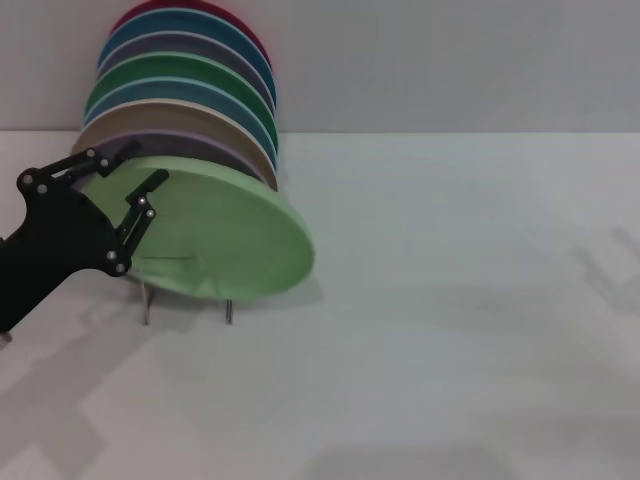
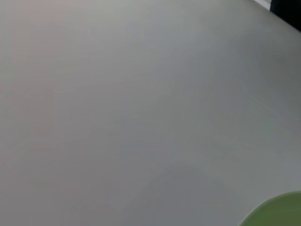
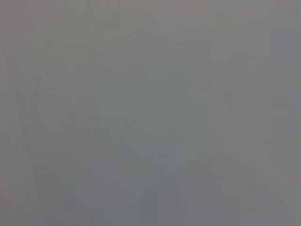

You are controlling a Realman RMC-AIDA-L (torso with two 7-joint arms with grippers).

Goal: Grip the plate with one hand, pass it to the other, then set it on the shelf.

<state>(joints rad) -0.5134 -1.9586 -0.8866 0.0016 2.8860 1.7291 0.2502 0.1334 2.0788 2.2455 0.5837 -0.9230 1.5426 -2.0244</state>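
The light-green plate leans at the front of a row of plates in the wire shelf, tilted toward me. My left gripper, black, is at the plate's left rim. Its two fingers are slightly open, one behind the rim and one in front of the plate's face. A sliver of the plate shows in the left wrist view. My right gripper is out of view; the right wrist view shows only bare grey surface.
Behind the light-green plate stand several other plates: lilac, tan, blue, darker green and red. The white table stretches to the right and front. A grey wall is behind.
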